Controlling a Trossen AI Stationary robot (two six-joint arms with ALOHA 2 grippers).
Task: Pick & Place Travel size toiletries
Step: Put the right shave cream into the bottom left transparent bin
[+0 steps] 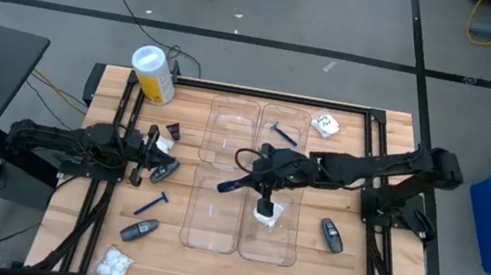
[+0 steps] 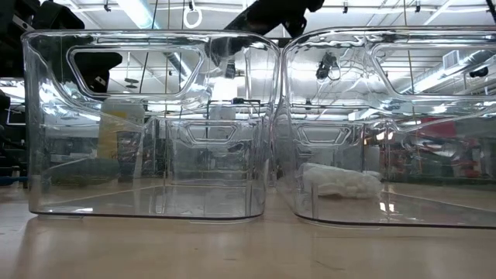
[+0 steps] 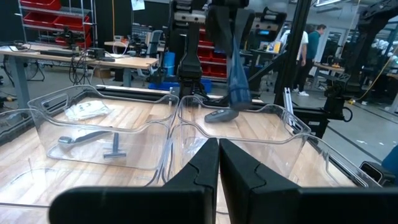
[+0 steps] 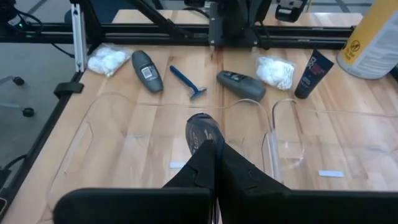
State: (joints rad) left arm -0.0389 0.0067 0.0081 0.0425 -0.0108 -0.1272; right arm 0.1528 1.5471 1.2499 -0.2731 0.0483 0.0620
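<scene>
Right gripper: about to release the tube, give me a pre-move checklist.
1. Grip: right gripper is shut on the dark blue tube. Ok.
2. Position: in the high view the tube hangs over the left clear tray. Ok.
3. Drop zone: nothing shows in that tray under the tube. Ok.
4. Left gripper: shut, holds nothing, sits beside the trays on the table's left. Ok.
5. Height above the tray floor: cannot tell.
</scene>
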